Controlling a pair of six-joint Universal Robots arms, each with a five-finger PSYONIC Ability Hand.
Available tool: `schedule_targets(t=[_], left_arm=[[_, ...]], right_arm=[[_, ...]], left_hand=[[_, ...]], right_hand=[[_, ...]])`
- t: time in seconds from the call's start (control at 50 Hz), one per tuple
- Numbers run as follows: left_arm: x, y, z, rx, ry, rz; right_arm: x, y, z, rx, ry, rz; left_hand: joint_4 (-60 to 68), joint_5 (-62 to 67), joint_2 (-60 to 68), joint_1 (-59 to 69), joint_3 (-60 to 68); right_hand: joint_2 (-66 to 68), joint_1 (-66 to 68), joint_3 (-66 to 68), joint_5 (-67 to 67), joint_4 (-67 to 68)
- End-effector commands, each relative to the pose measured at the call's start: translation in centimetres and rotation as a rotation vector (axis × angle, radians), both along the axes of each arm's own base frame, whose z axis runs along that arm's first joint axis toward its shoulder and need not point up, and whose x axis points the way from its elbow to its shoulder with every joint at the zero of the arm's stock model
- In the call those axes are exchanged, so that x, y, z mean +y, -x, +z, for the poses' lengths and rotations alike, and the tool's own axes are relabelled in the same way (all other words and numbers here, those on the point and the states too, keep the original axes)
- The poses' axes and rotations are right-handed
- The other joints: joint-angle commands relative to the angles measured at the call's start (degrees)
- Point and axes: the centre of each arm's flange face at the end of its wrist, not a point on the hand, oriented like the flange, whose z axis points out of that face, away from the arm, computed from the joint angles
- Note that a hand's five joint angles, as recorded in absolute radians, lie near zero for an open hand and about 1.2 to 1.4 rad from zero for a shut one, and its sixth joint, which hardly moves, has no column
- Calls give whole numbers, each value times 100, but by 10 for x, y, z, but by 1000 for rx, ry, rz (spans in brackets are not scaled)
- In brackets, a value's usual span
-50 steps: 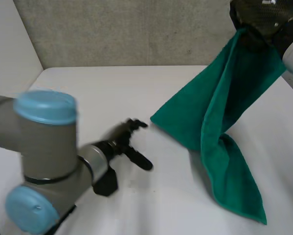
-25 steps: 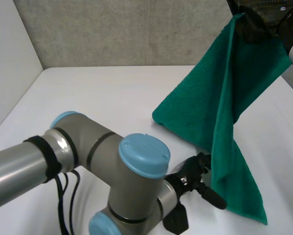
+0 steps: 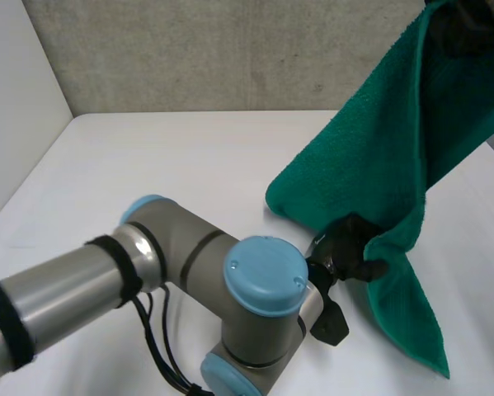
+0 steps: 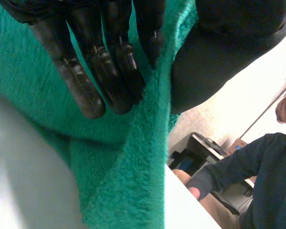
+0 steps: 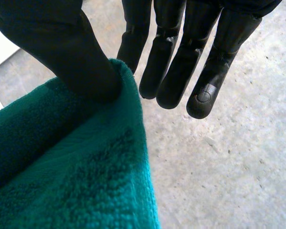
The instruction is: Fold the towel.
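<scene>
Head view: the right hand (image 3: 469,21) is raised high over the white table (image 3: 189,157) and has an upper corner of the green towel (image 3: 378,165). The cloth hangs down from that hand in a long fold, and its lowest end lies on the table below and beyond the left hand (image 3: 350,246). The left hand meets the towel's hanging edge partway down, where the edge kinks around it.

Left wrist view: the left hand (image 4: 100,62) has its fingers straight and flat against the towel (image 4: 128,181). Its thumb (image 4: 219,57) sits on the other side of a ridge of cloth, so the ridge is pinched between them. Past the thumb, a person (image 4: 262,162) in a dark top sits beyond the table edge (image 4: 185,212).

Right wrist view: the right hand (image 5: 181,57) keeps its fingers straight. Its thumb (image 5: 61,43) presses the towel's (image 5: 76,181) corner against the nearest finger, and the cloth falls away under the palm.
</scene>
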Motion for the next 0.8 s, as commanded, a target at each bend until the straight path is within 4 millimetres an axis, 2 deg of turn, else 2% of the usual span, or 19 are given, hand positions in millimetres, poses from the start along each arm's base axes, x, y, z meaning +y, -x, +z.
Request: schedule_targets(t=[0.02,0.06,0.08,0.14,0.16,0.22,0.24,0.3,0.36,0.44,0.48,0.52,0.58,0.62,0.68,0.72,0.74,0.76,0.8], left_arm=[[-48,-69,81,-76,257,146],[-65,-91,101,-109,341,206],[-75,-107,122,-141,427,248],[-79,-126,150,-175,528,275],[-77,-137,166,-191,568,271],[-78,-156,187,-218,600,275],[-78,-156,187,-218,600,275],[-85,-190,203,-313,611,269],[-82,-191,196,-366,612,223],[-82,-190,167,-491,580,158],[-86,-188,145,-556,552,120],[-95,-184,100,-688,501,34],[-102,-181,71,-767,471,-22],[-112,-179,53,-827,461,-44],[-137,-172,50,-849,495,-9],[-152,-167,60,-841,544,30],[-159,-164,68,-831,573,53],[-172,-160,91,-803,649,111],[-184,-155,119,-763,748,178]], right_arm=[[-21,5,-14,28,-53,-52],[-33,12,-24,49,-102,-83],[-36,14,-28,57,-118,-93],[-48,19,-41,85,-175,-119],[-50,19,-45,94,-192,-119],[-55,19,-61,137,-245,-125],[-55,19,-61,137,-245,-125],[-59,17,-92,239,-355,-123],[-62,16,-116,303,-445,-117],[-61,14,-156,404,-615,-90],[-59,12,-170,443,-671,-75],[-59,9,-180,474,-709,-60],[-66,1,-199,517,-738,-29],[-75,-2,-200,508,-723,-32],[-97,-12,-196,468,-644,-39],[-109,-18,-187,431,-577,-47],[-116,-21,-180,402,-537,-52],[-122,-24,-172,369,-493,-59],[-142,-30,-136,248,-339,-85]], left_hand=[[1175,1389,1174,1496,1223],[1175,1389,1174,1496,1223],[1175,1389,1174,1496,1223],[1175,1389,1174,1496,1223],[1175,1389,1174,1496,1223],[1175,1389,1174,1496,1223],[1175,1389,1174,1496,1223],[1175,1389,1174,1496,1223],[1175,1389,1174,1496,1223],[1175,1389,1174,1496,1223],[1175,1389,1174,1496,1223],[1175,1389,1174,1496,1223],[1175,1389,1174,1496,1223],[1175,1389,1174,1496,1223],[1175,1389,1174,1496,1223],[1175,1389,1174,1496,1223],[1175,1389,1174,1496,1223],[1175,1389,1174,1496,1223],[1175,1389,1174,1496,1223]], right_hand=[[1290,2421,1267,1372,1195],[1290,2421,1267,1372,1195],[1290,2421,1267,1372,1195],[1290,2421,1267,1372,1195],[1290,2421,1267,1372,1195],[1290,2421,1267,1372,1195],[1290,2421,1267,1372,1195],[1290,2421,1267,1372,1195],[1290,2421,1267,1372,1195],[1290,2421,1267,1372,1195],[1290,2421,1267,1372,1195],[1290,2421,1267,1372,1195],[1290,2421,1267,1372,1195],[1290,2421,1267,1372,1195],[1290,2421,1267,1372,1195],[1290,2421,1267,1372,1195],[1290,2421,1267,1372,1195],[1290,2421,1267,1372,1195],[1290,2421,1267,1372,1195]])
